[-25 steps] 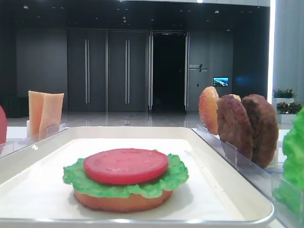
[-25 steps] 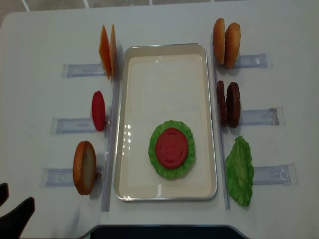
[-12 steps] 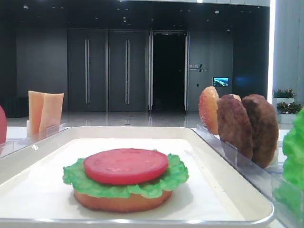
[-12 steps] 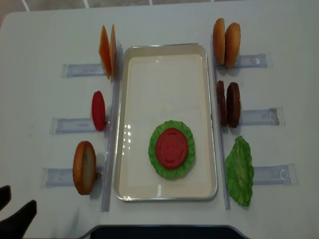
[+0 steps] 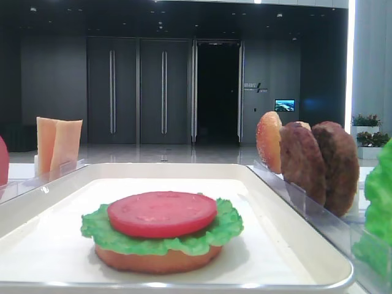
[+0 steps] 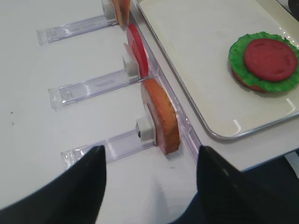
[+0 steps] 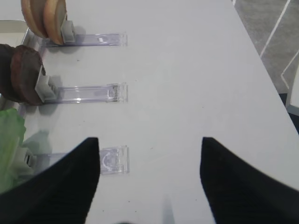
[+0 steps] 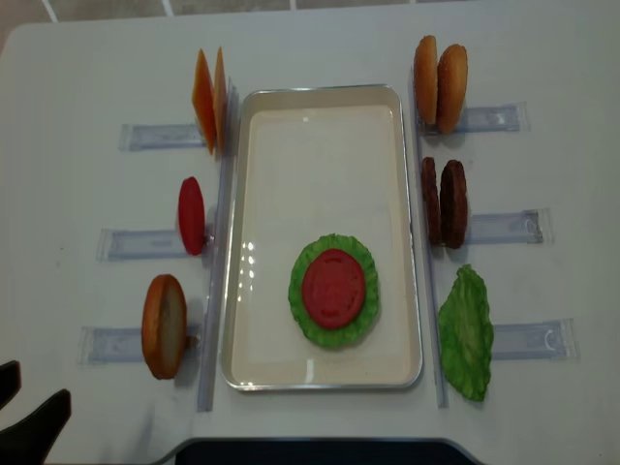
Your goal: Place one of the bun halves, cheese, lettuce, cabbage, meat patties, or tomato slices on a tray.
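Observation:
The white tray (image 8: 320, 165) lies mid-table and carries a stack: a bun half (image 5: 156, 260), lettuce (image 8: 360, 262) and a tomato slice (image 8: 334, 289) on top. My left gripper (image 6: 150, 154) is open and empty near the table's front left corner (image 8: 34, 386), just short of a bun half (image 6: 161, 114) standing in its rack. My right gripper (image 7: 149, 140) is open over bare table, right of the lettuce (image 7: 9, 144) rack. Cheese (image 8: 209, 100), a tomato slice (image 8: 191, 215), bun halves (image 8: 439, 82) and meat patties (image 8: 444, 201) stand in racks. No cabbage is in view.
Clear plastic racks (image 8: 504, 228) flank the tray on both sides, and a lettuce leaf (image 8: 466, 331) stands in its rack at the right. The table's near edge (image 8: 320, 448) runs just below the tray. Floor shows past the right edge (image 7: 280, 56).
In the overhead view my left gripper has sunk slightly. The food and the tray have not moved.

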Controlling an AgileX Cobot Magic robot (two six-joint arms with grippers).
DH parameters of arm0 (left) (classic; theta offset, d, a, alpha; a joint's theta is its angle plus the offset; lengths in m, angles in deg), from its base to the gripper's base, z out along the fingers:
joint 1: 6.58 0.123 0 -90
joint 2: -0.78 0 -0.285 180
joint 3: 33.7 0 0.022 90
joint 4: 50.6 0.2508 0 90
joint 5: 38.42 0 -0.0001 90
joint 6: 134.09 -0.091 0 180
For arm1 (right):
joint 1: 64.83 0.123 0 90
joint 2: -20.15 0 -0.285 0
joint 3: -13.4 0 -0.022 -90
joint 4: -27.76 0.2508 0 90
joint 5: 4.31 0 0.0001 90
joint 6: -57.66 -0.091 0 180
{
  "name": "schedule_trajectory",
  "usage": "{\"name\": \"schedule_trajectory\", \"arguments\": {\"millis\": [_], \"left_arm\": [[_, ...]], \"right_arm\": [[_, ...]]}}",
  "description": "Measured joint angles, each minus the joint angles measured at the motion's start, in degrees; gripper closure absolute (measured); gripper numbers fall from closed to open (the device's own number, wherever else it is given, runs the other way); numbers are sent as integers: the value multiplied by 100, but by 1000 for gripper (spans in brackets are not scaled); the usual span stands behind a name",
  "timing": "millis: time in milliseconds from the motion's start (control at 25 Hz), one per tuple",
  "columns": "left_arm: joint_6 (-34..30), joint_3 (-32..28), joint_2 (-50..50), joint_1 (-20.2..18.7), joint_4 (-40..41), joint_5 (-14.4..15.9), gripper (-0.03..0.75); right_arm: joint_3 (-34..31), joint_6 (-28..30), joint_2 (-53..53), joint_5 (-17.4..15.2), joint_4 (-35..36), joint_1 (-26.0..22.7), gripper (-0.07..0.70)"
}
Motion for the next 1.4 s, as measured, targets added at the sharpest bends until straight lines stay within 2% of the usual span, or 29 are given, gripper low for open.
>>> {"name": "schedule_trajectory", "arguments": {"millis": [280, 560, 840, 1040, 1400], "left_arm": [[0, 0, -12, 13, 0, 0, 245], [0, 0, -18, 507, 0, 0, 245], [0, 0, -18, 629, 0, 0, 245], [0, 0, -18, 993, 0, 0, 245], [0, 0, -18, 1173, 0, 0, 245]], "right_arm": [[0, 0, 0, 0, 0, 0, 161], [0, 0, 0, 0, 0, 0, 161], [0, 0, 0, 0, 0, 0, 161], [0, 0, 0, 0, 0, 0, 161], [0, 0, 0, 0, 0, 0, 161]]}}
